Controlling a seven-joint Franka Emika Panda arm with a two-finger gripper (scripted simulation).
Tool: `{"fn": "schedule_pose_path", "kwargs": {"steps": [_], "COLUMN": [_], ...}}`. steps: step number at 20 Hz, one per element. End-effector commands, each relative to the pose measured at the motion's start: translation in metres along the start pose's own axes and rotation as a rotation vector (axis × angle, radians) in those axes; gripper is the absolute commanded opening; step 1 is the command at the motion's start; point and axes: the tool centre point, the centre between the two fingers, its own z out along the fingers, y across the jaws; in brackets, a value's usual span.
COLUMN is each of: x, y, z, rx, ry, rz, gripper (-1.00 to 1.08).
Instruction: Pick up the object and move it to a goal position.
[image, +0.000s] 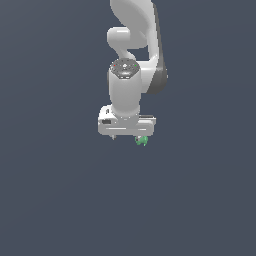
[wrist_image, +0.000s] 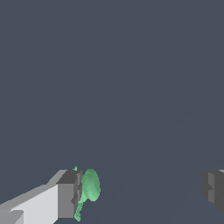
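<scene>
Wrist view: gripper (wrist_image: 140, 190) spread wide, object (wrist_image: 90, 186) touching one finger (wrist_image: 70, 192) only. Risk: off-centre closure nudges object away, grasp fails.

The object (image: 142, 141) is mostly visible just below the gripper (image: 128, 137) body in the exterior view. In the wrist view, both fingers (wrist_image: 68, 194) are cut off by the frame edges.

No readable text, labels, brands or numbers anywhere. Small dark mark on the white gripper (image: 127, 137) body in the exterior view, too blurred to read. Wrist view shows no markings either.
</scene>
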Motion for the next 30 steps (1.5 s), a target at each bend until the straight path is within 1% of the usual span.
{"fn": "schedule_pose_path", "kwargs": {"steps": [1,4,10,16,23,30], "x": [0.0,0.0,-0.001,-0.003,-0.019,-0.053], "y": [0.0,0.004,0.024,0.021,-0.001,-0.042], "z": [0.0,0.001,0.006,0.008,0.025,0.054], "rx": [0.0,0.003,0.016,0.015,0.01,0.004], "ry": [0.0,-0.002,-0.013,-0.013,-0.016,-0.021], "rz": [0.0,0.008,0.047,0.035,-0.052,-0.222], "gripper": [1.0,1.0,1.0,1.0,1.0,1.0]}}
